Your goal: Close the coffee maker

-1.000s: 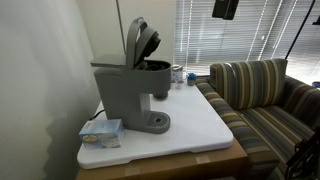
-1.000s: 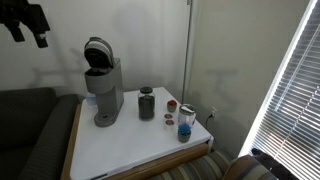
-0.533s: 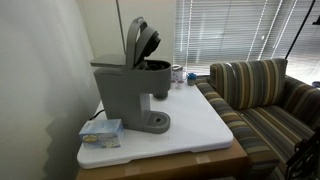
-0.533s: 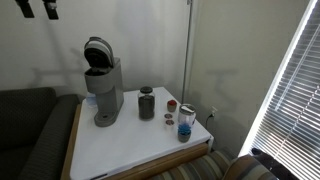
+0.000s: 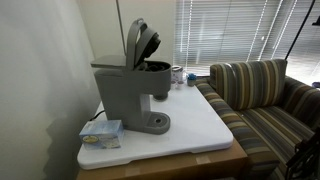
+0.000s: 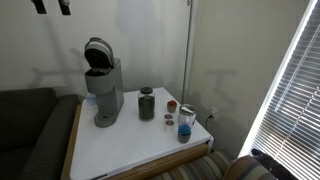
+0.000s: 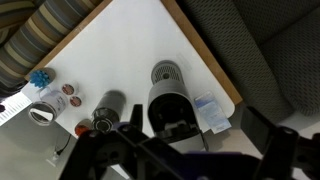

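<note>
The grey coffee maker (image 5: 125, 95) stands on the white table top (image 5: 195, 125) near the wall, and its hinged lid (image 5: 140, 42) stands raised and open. It also shows in an exterior view (image 6: 104, 88) and from above in the wrist view (image 7: 175, 105), where the open brew chamber is visible. My gripper (image 6: 51, 6) hangs high above and to one side of the machine, at the top edge of that exterior view. In the wrist view its dark, blurred fingers (image 7: 195, 128) are spread wide apart and hold nothing.
A small blue-white box (image 5: 102, 132) lies by the machine's base. A dark canister (image 6: 147, 102), small cups (image 6: 171, 106) and a blue object (image 6: 184, 123) stand on the table's other side. A striped couch (image 5: 265, 95) and a dark couch (image 6: 30, 130) flank the table.
My gripper has risen and shifted sideways toward above the coffee maker, now mostly out of the exterior view. The coffee maker's lid has stayed open.
</note>
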Available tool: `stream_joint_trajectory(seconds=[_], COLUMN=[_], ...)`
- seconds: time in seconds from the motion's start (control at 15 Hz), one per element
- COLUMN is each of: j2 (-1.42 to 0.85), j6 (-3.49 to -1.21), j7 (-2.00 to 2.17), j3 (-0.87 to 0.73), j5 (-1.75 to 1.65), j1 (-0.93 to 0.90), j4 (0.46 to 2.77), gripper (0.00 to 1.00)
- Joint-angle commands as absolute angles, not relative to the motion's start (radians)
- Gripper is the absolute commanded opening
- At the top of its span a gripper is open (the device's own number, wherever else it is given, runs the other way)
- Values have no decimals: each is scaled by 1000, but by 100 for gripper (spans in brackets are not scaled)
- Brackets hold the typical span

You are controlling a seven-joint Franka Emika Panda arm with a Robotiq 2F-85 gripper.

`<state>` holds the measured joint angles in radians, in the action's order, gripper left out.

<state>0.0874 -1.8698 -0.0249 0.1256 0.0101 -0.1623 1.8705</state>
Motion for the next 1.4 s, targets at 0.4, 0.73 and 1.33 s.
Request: stream_joint_trajectory(seconds=[0.4,0.73,1.33], j2=[-167,-282,-457], j6=[-2096,-2095,-2051], j7=[-37,-26,-232], j3=[125,131,159], j5=[77,12,-6], j1=[-147,-168,-179], j4=[1691,1531,1299], gripper=[100,100,64])
